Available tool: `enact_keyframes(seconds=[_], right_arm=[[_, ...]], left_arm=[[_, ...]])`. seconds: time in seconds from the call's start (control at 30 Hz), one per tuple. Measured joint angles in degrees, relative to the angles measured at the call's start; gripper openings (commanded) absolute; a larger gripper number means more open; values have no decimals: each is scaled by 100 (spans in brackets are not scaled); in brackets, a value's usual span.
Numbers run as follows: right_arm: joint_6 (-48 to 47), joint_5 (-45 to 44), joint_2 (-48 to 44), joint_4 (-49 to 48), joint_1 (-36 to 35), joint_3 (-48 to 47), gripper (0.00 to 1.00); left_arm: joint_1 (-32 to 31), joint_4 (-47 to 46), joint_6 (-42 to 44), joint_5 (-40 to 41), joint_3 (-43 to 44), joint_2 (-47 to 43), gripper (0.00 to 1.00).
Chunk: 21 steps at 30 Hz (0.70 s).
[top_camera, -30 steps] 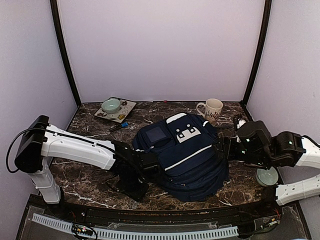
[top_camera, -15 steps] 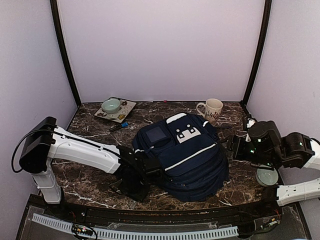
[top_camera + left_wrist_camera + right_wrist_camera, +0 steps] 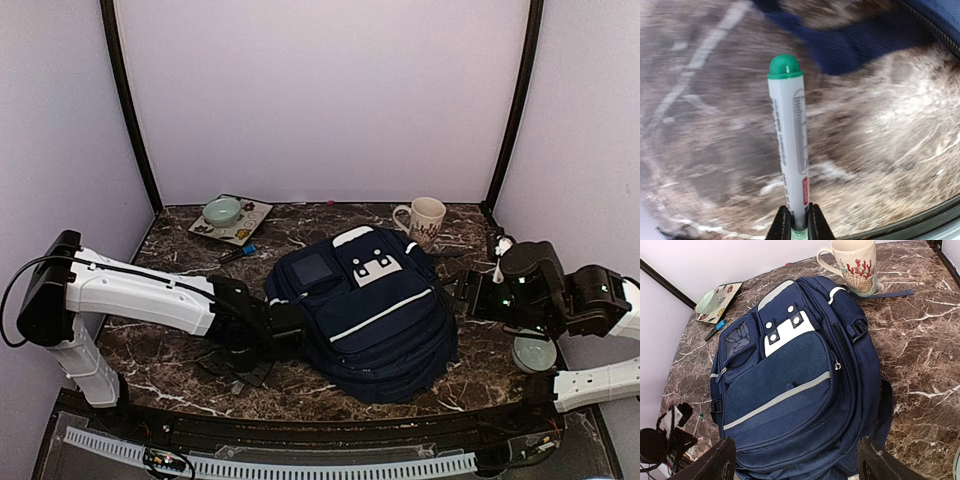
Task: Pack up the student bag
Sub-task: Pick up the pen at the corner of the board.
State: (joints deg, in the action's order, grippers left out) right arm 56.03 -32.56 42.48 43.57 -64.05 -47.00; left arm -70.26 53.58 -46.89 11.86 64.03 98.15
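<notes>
Marble worktop (image 3: pixel 300 225): left claw (image 3: pixel 799 220) just closed on green-capped marker (image 3: pixel 790 145) beside student bag (image 3: pixel 375 310), packing can start; right claw (image 3: pixel 797 465) open.

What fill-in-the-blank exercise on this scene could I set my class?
1. The left gripper holds a marker with a ___ cap.
2. The right gripper, facing the bag, is ___.
3. The bowl sits at the table's far ___ corner.
4. Behind the bag stands a coral-patterned ___.

Missing words: green; open; left; mug.
</notes>
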Motion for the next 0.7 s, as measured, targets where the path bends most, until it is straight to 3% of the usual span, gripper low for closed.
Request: enact_keyframes(seconds=[0.23,0.7], right_arm=[[-225,55,153,-133,0,-9,86],[-501,192,175,-199,9,-120,88]], left_arm=[[149,619,234,754,240,-708,4],[737,608,813,1399,975,-1368,1]])
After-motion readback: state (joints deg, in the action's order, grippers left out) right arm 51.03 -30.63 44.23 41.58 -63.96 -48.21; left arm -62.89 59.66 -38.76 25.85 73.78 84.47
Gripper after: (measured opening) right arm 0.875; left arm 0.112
